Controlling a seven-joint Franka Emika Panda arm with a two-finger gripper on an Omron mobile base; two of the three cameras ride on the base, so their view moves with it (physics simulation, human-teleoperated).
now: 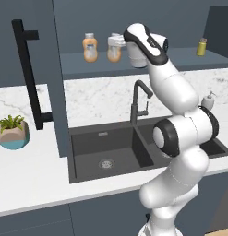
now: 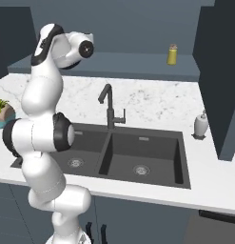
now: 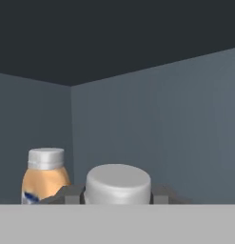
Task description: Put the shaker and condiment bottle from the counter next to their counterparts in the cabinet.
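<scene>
Holding the condiment bottle (image 3: 118, 183) inside the cabinet (image 3: 152, 124), gripper (image 3: 118, 194) clamped below its pale cap, just beside the matching orange bottle (image 1: 90, 47) on the shelf (image 1: 147, 59). Not yet releasing. Yellow-green shaker (image 2: 172, 54) standing well apart, likely awaiting the blue-grey shaker's turn.

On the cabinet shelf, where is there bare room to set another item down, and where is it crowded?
The shelf is bare along the stretch between the held condiment bottle and the yellow-green shaker near its right end. The left end is crowded: the other orange bottle stands close beside the held one, with the gripper shut on it.
</scene>
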